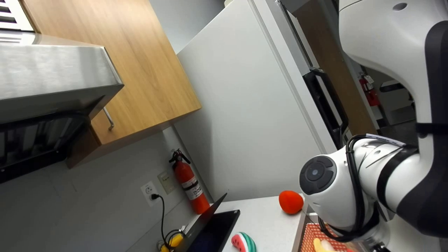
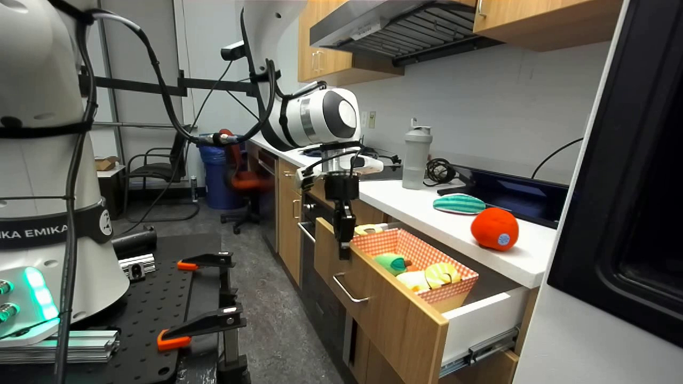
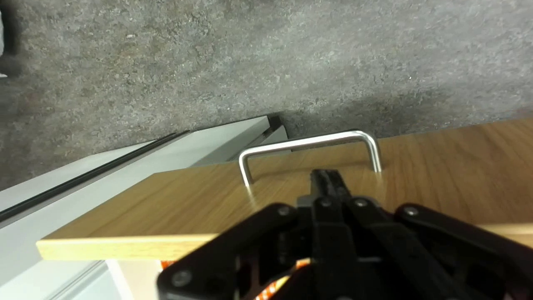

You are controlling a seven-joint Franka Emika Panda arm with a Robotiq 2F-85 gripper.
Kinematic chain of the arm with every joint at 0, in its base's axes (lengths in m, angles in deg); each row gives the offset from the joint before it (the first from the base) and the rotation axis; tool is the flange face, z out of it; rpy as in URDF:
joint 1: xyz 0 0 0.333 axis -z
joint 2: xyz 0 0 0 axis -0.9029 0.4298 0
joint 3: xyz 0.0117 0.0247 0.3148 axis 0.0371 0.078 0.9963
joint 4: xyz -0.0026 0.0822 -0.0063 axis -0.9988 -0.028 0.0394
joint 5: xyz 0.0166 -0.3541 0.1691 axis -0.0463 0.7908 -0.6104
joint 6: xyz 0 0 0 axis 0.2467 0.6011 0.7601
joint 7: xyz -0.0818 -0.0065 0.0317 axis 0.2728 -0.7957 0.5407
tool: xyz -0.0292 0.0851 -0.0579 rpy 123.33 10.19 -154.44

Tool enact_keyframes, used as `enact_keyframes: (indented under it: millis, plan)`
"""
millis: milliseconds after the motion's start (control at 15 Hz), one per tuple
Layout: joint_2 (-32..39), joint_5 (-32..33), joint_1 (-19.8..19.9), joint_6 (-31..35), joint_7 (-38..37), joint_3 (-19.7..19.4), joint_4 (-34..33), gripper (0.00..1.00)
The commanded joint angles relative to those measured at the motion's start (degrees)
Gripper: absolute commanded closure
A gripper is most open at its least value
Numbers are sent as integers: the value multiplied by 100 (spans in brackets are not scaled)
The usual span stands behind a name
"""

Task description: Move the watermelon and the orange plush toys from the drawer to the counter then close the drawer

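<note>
The watermelon plush toy [image 2: 459, 204] lies on the white counter [image 2: 405, 205] in both exterior views [image 1: 244, 242]. The orange plush toy [image 2: 494, 229] sits on the counter near its end, also in both exterior views [image 1: 291, 202]. The wooden drawer [image 2: 392, 306] is pulled open. Its metal handle [image 2: 349, 290] shows in the wrist view [image 3: 308, 142]. My gripper [image 2: 344, 250] points down at the outer side of the drawer front. In the wrist view its fingertips [image 3: 327, 171] are together with nothing between them, over the drawer front beside the handle, apart from the bar.
A red-checked basket [image 2: 373, 242] with several other plush toys stands in the drawer. A shaker bottle [image 2: 416, 157] and a dark folded device [image 2: 512, 197] are on the counter. A white fridge [image 1: 245, 105] stands beside the counter. Clamps [image 2: 203, 325] sit on the robot's table edge.
</note>
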Motion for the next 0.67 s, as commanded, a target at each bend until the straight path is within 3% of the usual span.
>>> enact_keyframes:
  millis: [0,600]
  plan:
    - [303,380,-112,34,-445,-161,-454,100]
    - [289,696,-101,8,-883,-235,-744,100]
